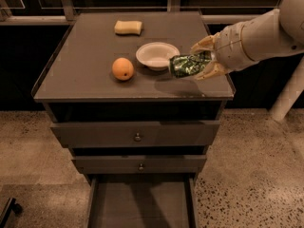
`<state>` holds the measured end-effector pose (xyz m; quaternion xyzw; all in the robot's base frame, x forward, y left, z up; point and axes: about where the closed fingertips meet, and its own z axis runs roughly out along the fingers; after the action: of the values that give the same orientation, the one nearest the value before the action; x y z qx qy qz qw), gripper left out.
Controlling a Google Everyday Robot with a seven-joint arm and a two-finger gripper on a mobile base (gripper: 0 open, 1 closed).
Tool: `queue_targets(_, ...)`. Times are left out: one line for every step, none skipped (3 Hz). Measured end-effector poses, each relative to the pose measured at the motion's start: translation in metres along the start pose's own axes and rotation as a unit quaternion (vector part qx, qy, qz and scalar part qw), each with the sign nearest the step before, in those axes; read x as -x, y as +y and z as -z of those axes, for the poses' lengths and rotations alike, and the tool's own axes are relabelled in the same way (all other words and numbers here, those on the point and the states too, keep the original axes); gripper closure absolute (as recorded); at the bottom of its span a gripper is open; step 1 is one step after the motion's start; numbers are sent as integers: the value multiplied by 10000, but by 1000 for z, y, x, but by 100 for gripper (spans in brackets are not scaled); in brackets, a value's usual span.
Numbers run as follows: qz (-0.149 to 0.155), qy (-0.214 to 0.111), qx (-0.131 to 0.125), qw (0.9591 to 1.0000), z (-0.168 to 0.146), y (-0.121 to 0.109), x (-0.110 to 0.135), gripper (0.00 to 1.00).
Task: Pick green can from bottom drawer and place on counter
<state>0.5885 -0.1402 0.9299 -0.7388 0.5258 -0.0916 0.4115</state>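
We see the bottom drawer pulled out at lower centre and a white bowl on the counter. The gripper, at right centre, is letting go of the green can, which lies sideways over the counter's right part just beside the bowl, its long axis level and one end facing left. An orange and a sponge sit further left, above a speckled floor
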Motion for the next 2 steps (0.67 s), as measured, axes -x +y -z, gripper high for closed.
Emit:
queue_targets(0,0,0,10000,0,0,0,11)
queue_targets(1,-1,1,10000,0,0,0,0)
